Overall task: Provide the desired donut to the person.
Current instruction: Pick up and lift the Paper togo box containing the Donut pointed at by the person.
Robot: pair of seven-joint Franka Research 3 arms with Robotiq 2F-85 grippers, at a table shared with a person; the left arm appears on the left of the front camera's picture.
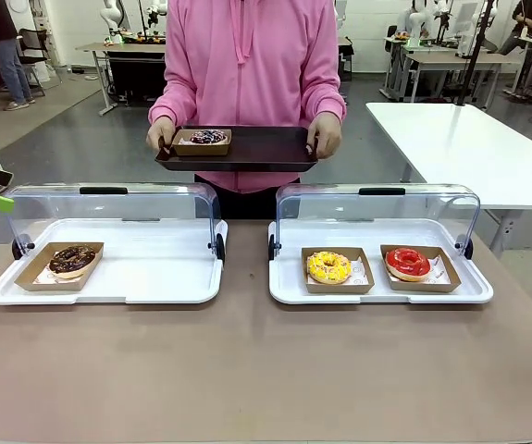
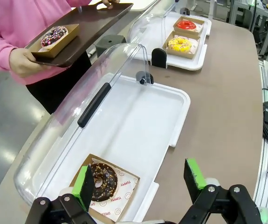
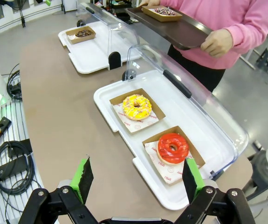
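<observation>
Place: a robotics lab, probably, in an open hall. Beyond the brown table (image 1: 266,370), grey floor (image 1: 80,139) is running back to white workbenches (image 1: 432,60) carrying equipment. Off its far right corner a white table (image 1: 460,139) is standing, and along the brown table's near side black cables (image 3: 8,158) are lying coiled.

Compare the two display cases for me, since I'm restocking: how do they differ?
The left case holds one donut, the right case two. The left case's chocolate donut sits at its left end, the rest bare; the right case's yellow donut and red donut take its left and right halves. Both are white trays with clear lids standing open.
</observation>
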